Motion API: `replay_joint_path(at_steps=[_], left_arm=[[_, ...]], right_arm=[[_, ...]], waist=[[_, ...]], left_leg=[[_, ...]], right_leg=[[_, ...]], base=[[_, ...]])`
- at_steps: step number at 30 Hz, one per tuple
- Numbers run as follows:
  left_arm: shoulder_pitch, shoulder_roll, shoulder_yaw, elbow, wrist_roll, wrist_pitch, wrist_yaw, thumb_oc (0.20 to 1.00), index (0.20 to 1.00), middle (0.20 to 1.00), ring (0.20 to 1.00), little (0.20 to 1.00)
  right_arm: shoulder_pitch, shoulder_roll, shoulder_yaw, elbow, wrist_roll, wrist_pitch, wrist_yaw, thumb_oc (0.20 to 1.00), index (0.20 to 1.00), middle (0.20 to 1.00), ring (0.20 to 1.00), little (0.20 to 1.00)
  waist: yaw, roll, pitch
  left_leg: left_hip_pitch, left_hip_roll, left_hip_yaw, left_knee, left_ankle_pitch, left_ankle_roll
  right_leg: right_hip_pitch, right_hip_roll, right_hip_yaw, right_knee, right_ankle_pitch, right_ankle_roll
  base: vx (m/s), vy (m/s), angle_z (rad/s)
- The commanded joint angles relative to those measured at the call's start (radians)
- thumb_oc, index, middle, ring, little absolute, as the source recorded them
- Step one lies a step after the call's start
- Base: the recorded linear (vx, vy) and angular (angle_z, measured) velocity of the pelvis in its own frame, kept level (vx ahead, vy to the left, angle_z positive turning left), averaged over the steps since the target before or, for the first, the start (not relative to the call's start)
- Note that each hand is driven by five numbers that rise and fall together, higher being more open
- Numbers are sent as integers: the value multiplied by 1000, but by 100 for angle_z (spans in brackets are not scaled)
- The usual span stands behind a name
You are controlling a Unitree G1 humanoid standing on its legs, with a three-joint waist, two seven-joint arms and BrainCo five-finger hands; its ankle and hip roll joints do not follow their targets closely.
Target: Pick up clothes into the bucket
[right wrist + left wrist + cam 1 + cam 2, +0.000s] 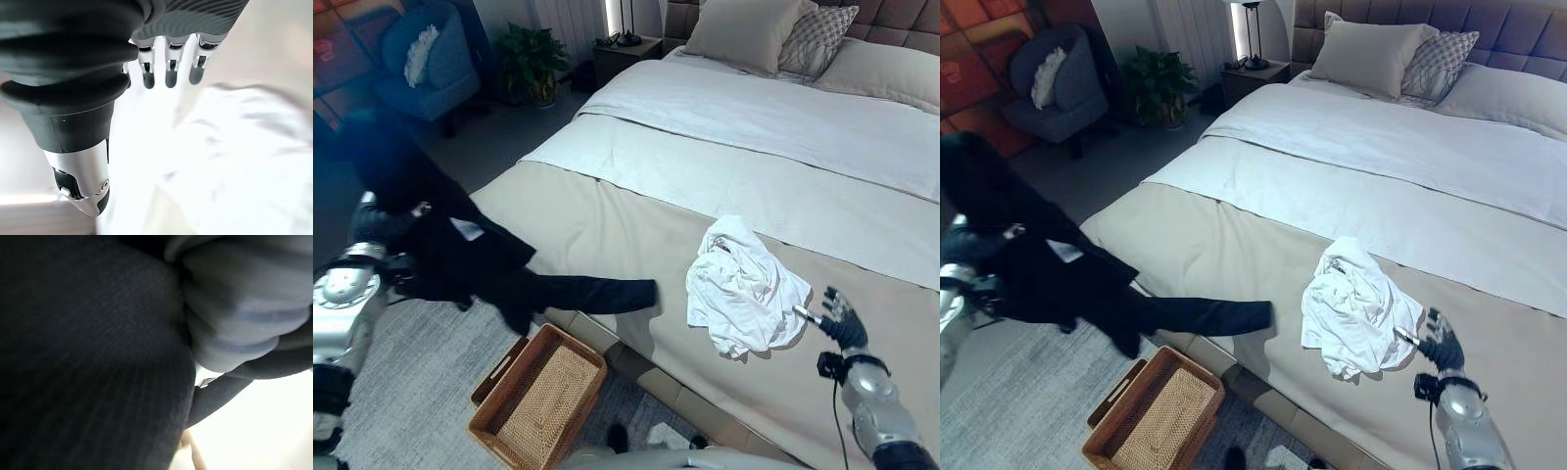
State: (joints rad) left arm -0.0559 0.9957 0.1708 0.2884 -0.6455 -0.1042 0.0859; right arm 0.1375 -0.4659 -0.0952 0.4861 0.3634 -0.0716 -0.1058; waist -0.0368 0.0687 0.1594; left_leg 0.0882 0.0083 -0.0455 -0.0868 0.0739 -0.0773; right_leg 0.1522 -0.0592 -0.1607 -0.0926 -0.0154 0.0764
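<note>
The right hand (842, 321) has its fingers (170, 73) straight and a little apart, tips reaching over the edge of a crumpled white garment (740, 284) that lies on the tan cover of the bed (607, 225), near the foot end; whether the tips actually touch the cloth I cannot tell. Over on the other side, the left hand (374, 230) is buried in a dark garment (460, 259), so how its fingers are set I cannot make out. That dark piece hangs bunched from the raised arm beside the bed, and one long sleeve or leg of it stretches across so that its end is over the foot edge of the mattress. On the grey rug below, just beside the bed's foot edge, sits a woven basket (536, 397) with handles. Further off are pillows (744, 31) at the headboard, a potted plant (530, 59) and a blue armchair (426, 59).
</note>
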Motion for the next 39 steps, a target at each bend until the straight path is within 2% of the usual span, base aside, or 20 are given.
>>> replay_joint_path(at_steps=[1, 4, 8, 13, 19, 23, 29, 30, 31, 32, 34, 37, 39], left_arm=[[-24, 53, 125, -38, 30, -102, 32, 200, 200, 200, 200, 200], [-1, 47, 152, -47, 33, -110, 32, 200, 200, 200, 200, 200], [27, -9, 228, -108, -36, -162, 49, 200, 200, 200, 200, 200], [49, -2, 266, -168, -48, -189, 51, 200, 200, 200, 200, 200], [52, -43, 251, -196, -74, -196, 43, 200, 200, 200, 200, 200], [41, -76, 202, -187, -50, -185, 46, 200, 200, 200, 200, 200], [45, -154, 151, -153, 96, -162, 88, 200, 200, 200, 200, 200], [56, -182, 141, -140, 237, -151, 131, 200, 200, 200, 200, 200], [55, -184, 140, -142, 241, -150, 134, 200, 200, 200, 200, 200], [63, -214, 136, -126, 339, -141, 170, 200, 200, 200, 200, 200], [64, -241, 125, -101, 438, -121, 207, 200, 200, 200, 200, 200], [50, -260, 94, -47, 542, -94, 250, 200, 200, 200, 200, 200], [21, -274, 68, 4, 557, -86, 270, 200, 200, 200, 200, 200]], right_arm=[[-21, 1, -3, -2, -59, -45, 1, 1000, 1000, 1000, 1000, 1000], [-8, 18, 11, 65, -81, -42, 10, 1000, 1000, 1000, 1000, 1000], [7, 40, 57, 225, -161, -28, 8, 1000, 1000, 1000, 1000, 1000], [3, 36, 62, 383, -193, -19, -4, 1000, 1000, 1000, 1000, 1000], [-1, 22, 72, 455, -211, -13, -1, 1000, 1000, 1000, 1000, 1000], [-7, 14, 68, 471, -205, -18, -10, 1000, 1000, 1000, 1000, 1000], [-34, 32, 91, 451, -188, -32, -18, 1000, 1000, 1000, 1000, 1000], [-38, 42, 102, 425, -190, -42, -19, 1000, 1000, 1000, 1000, 1000], [-37, 41, 102, 424, -191, -42, -20, 1000, 1000, 1000, 1000, 1000], [-37, 47, 108, 400, -189, -50, -22, 1000, 1000, 1000, 1000, 1000], [-39, 56, 110, 375, -181, -61, -26, 1000, 1000, 1000, 1000, 1000], [-44, 59, 118, 350, -182, -73, -41, 1000, 1000, 1000, 1000, 1000], [-59, 50, 121, 329, -183, -77, -55, 1000, 1000, 1000, 1000, 1000]], waist=[[8, -36, -8], [7, -39, 4], [16, -45, 43], [23, -51, 64], [25, -59, 91], [21, -65, 113], [10, -69, 168], [3, -74, 191], [4, -73, 189], [-3, -80, 201], [-10, -88, 215], [-18, -96, 238], [-28, -96, 258]], left_leg=[[-60, -11, 3, 143, -93, 14], [-69, -8, 0, 151, -93, 11], [-100, -3, -18, 155, -81, 4], [-117, -2, -30, 152, -72, 1], [-127, -5, -35, 161, -72, 0], [-141, -4, -40, 159, -66, -2], [-201, -9, -39, 173, -55, 1], [-226, -9, -34, 183, -52, 2], [-229, -9, -34, 184, -52, 3], [-249, -5, -25, 192, -51, 5], [-274, 0, -15, 202, -50, 7], [-309, 5, -6, 212, -46, 10], [-339, 5, -4, 223, -43, 13]], right_leg=[[-48, -44, -20, 40, 18, 45], [-51, -40, -24, 41, 17, 42], [-79, -35, -37, 51, 18, 38], [-100, -32, -51, 64, 16, 36], [-107, -33, -55, 69, 16, 36], [-123, -34, -56, 77, 17, 34], [-206, -40, -47, 108, 30, 33], [-239, -42, -40, 124, 35, 33], [-243, -42, -40, 126, 35, 33], [-273, -44, -32, 141, 38, 32], [-312, -46, -20, 167, 39, 32], [-365, -52, -9, 209, 29, 29], [-410, -59, -5, 248, 19, 27]], base=[[-42, -8, 2], [-42, -16, 6], [-73, -23, 4], [-36, -14, 10], [-24, -1, 4], [-59, 6, 2], [-109, 25, 1], [-69, 29, -1], [-113, 51, -7], [-66, 33, -7], [-78, 41, -17], [-63, 28, -18], [-77, 51, -6]])
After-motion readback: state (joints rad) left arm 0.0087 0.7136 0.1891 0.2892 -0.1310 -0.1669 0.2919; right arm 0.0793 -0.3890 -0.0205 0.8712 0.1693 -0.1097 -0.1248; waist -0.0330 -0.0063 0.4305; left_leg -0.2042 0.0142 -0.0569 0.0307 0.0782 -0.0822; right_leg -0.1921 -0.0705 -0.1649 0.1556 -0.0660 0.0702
